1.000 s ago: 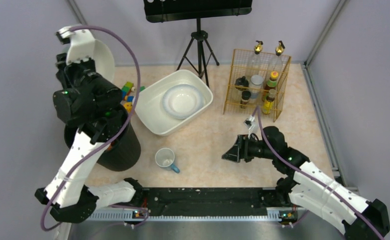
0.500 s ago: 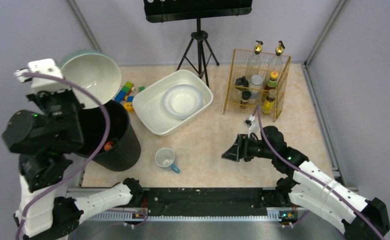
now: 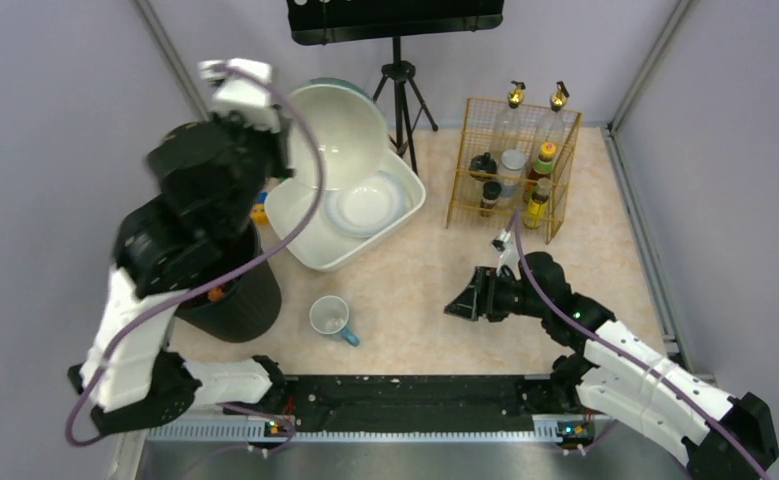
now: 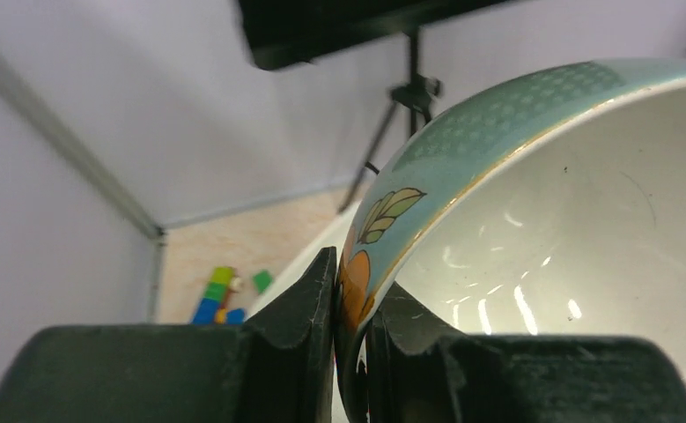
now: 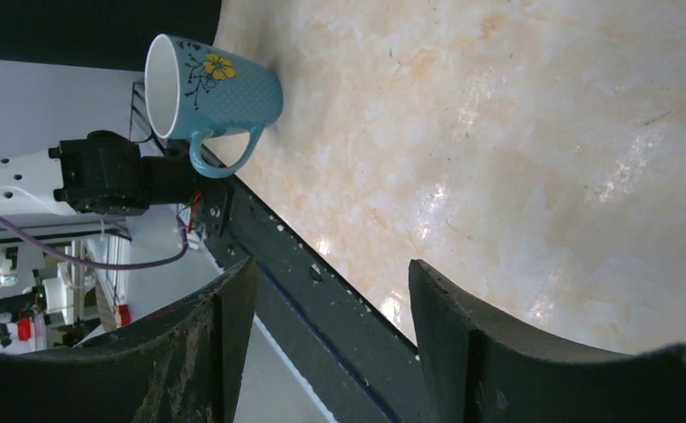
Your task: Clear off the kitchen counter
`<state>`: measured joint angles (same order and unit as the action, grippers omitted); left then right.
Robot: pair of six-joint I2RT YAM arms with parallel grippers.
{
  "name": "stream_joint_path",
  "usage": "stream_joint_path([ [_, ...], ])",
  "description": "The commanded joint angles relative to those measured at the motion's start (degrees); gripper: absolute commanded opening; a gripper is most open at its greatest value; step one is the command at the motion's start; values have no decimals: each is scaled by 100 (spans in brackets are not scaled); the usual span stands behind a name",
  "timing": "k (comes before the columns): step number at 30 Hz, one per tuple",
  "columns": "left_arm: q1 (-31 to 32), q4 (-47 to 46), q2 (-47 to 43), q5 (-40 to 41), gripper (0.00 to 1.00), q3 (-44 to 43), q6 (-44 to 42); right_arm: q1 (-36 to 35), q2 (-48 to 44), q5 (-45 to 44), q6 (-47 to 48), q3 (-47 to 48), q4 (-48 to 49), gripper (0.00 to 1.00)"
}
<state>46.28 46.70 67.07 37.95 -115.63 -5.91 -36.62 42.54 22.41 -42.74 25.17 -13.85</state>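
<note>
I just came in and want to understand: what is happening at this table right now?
The left arm holds a large bowl in the air, its jaws shut on the rim, above the far side of the white tub, where a plate lies. The right arm hangs low over the kitchen counter, jaws open and empty, facing the mug, which stands upright. A black bin stands at the left.

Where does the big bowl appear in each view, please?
Top: bowl, upper left-centre, over the tub's far edge.
Left wrist: bowl fills the right side, rim in the left pincer.
Right wrist: not in it.
Landmark: the tripod, behind the bowl in top and left wrist.
</note>
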Motion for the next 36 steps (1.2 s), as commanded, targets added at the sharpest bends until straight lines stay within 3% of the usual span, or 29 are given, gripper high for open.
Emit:
stream_joint_path([
  [1, -412, -436, 643, -1686, 0, -89, 1315, -27, -14, -149, -99, 218, -32, 63],
  [5, -1456, -557, 1107, -2982, 0, 159, 2185, -38, -27, -158, -111, 225, -85, 63],
  [14, -2717, -438, 2699, -3695, 0, 99, 3420, -64, -18, -172, -142, 208, -91, 63],
  [23, -2974, -760, 4028, -4391, 0, 113, 4276, -99, -76, -153, -162, 160, -124, 63],
  [36, -2967, -825, 5103, -3696, 0, 637, 4744, -108, -264, -176, -200, 10, -199, 63],
])
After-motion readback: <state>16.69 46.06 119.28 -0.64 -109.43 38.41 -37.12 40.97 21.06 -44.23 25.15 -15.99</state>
